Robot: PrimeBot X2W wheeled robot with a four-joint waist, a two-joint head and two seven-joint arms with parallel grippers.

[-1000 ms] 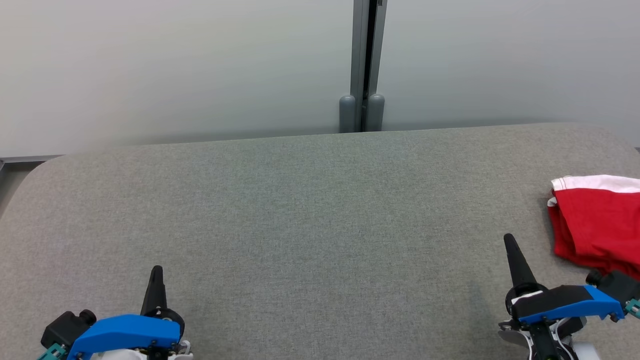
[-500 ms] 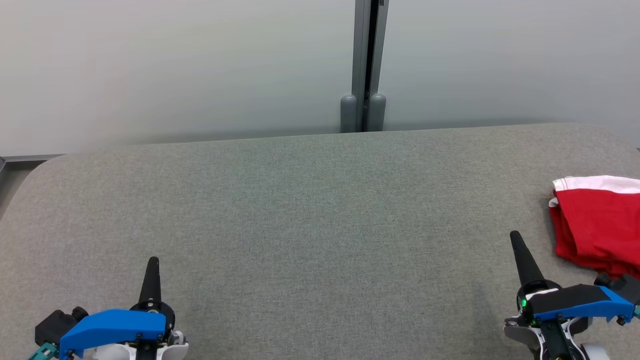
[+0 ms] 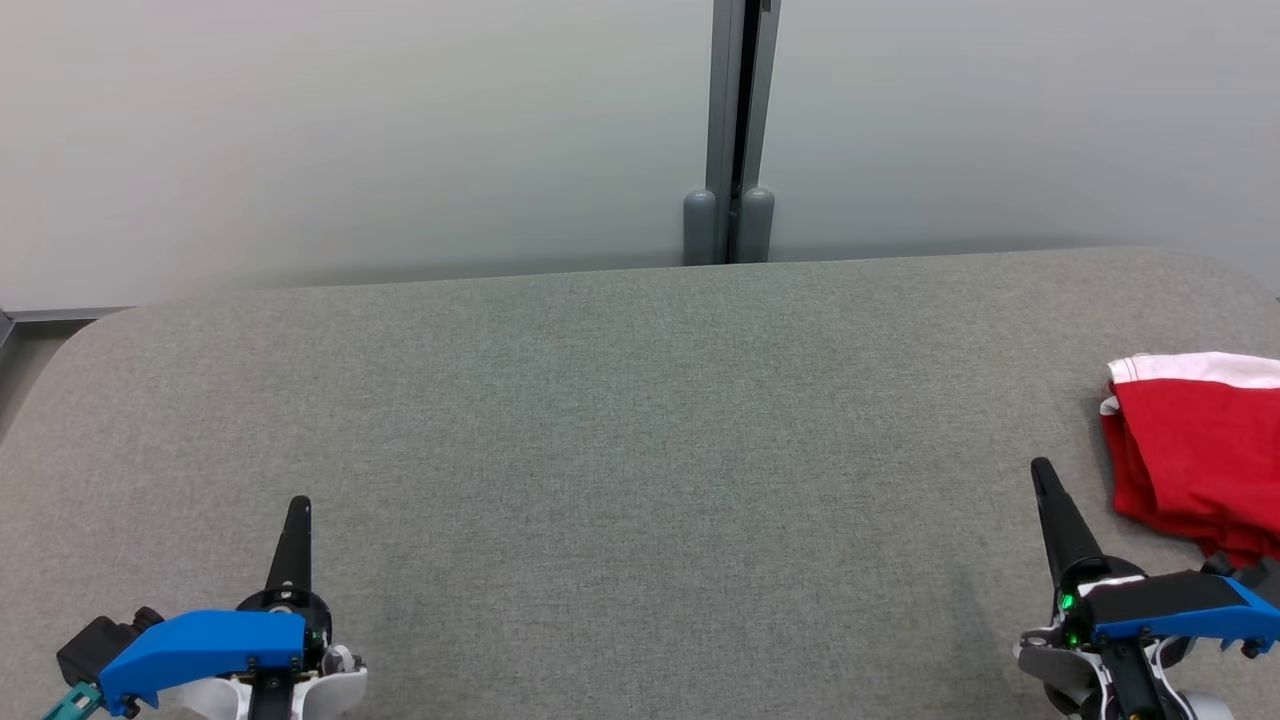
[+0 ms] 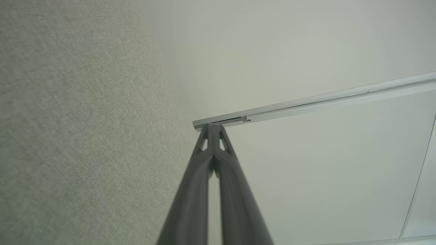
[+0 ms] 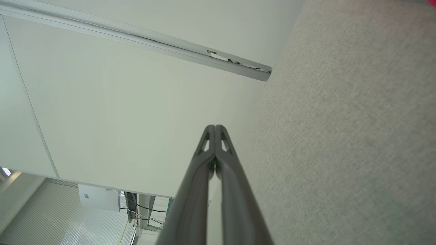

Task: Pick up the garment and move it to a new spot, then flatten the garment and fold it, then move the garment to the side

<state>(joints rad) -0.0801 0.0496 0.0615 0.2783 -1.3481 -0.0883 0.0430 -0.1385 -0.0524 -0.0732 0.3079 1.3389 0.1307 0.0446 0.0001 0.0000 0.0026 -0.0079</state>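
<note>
1. Loads of open room here: the grey padded surface is bare fabric right across the middle. Its far edge runs along a pale wall with a grey post, and the far-left corner is rounded.
2. The red garment with a white band lies folded at the surface's right side. Its right part is cut off.
3. The left gripper is at the near left, fingers pressed together on nothing.
4. The right gripper is at the near right, also pressed together and empty. Its tip is near the garment but apart, and its blue body hides the garment's near corner.
</note>
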